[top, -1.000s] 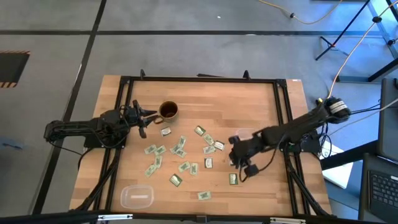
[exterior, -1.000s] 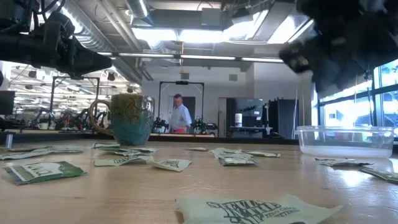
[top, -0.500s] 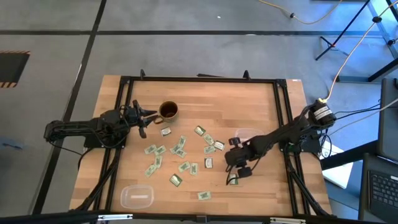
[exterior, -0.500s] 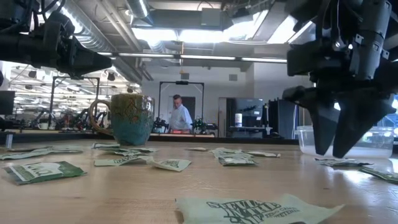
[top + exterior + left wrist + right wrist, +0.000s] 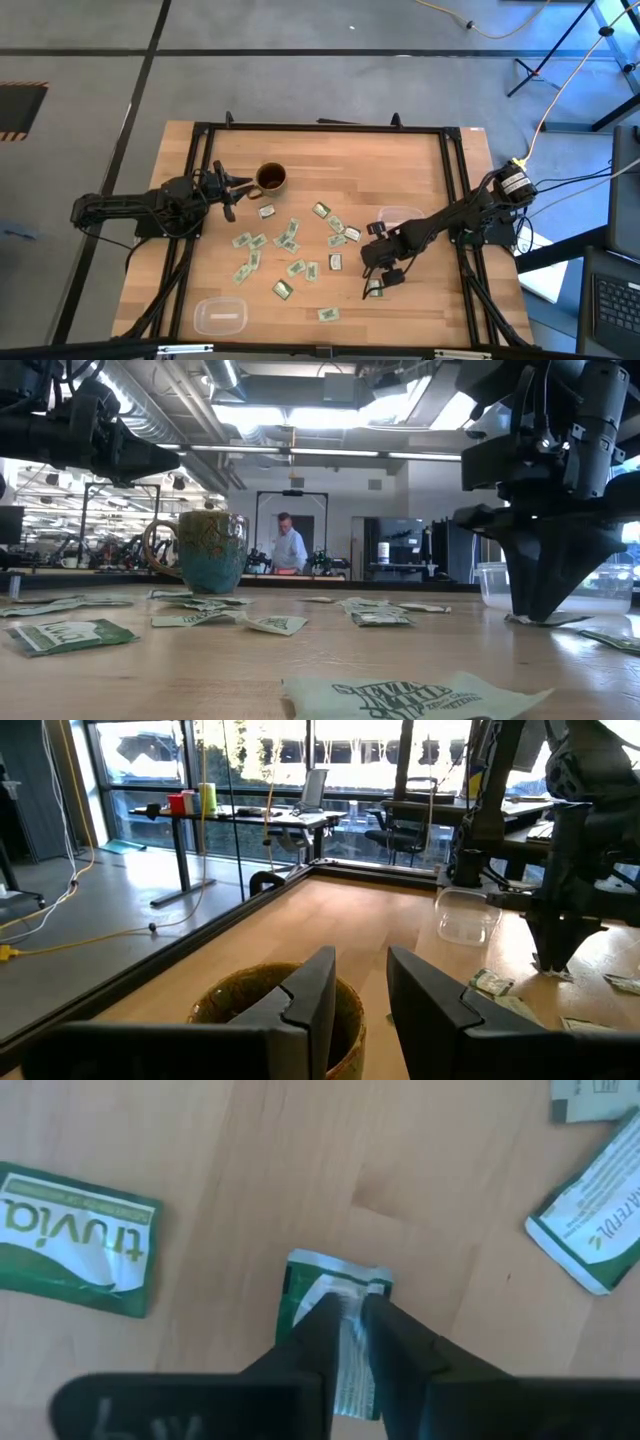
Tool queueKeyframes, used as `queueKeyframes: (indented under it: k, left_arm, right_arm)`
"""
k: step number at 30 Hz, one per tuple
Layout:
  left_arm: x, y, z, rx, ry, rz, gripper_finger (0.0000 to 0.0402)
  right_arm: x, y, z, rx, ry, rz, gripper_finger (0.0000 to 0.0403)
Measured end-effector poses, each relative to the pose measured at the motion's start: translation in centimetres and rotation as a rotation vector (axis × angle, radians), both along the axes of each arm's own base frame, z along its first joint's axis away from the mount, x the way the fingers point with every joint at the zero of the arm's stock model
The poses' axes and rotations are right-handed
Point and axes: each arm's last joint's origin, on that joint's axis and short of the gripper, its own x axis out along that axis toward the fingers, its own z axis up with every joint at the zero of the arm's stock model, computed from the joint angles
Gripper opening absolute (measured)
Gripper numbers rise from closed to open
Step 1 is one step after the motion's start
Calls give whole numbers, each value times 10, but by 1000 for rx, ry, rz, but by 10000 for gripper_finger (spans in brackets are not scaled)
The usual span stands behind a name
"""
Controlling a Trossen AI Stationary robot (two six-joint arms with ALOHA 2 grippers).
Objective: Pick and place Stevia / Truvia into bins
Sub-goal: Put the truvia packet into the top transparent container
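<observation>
Change since earlier: right jaws [image 5: 375, 287] are dropping from above onto a packet [image 5: 374, 288] and narrowing.
High view: left jaws [image 5: 232, 190] are waiting apart beside the mug [image 5: 271, 178]; bin [image 5: 397, 218] lying behind the right jaws.
Low view: right jaws [image 5: 545, 610] are touching the counter [image 5: 200, 670], tips pinching for a lift.
Right wrist view: right jaws [image 5: 350, 1320] are closing on the packet [image 5: 335, 1285], which is lying flat on the counter between the tips.

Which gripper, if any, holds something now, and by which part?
The right gripper pinches one green sachet across its middle, still on the table; the left gripper holds nothing.

Right gripper [image 5: 348, 1320] now lowered from above the table onto a green sachet [image 5: 335, 1335], fingers narrowed to pinch its middle.
</observation>
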Motion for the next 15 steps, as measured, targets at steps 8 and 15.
queueKeyframes:
  k: [8, 15]
  left_arm:
    - [0, 0, 0, 0, 0, 0, 88]
    - [0, 0, 0, 0, 0, -1, 88]
  right_arm:
    - [0, 0, 0, -4, 1, 1, 14]
    - [-5, -2, 9, -4, -9, 3, 12]
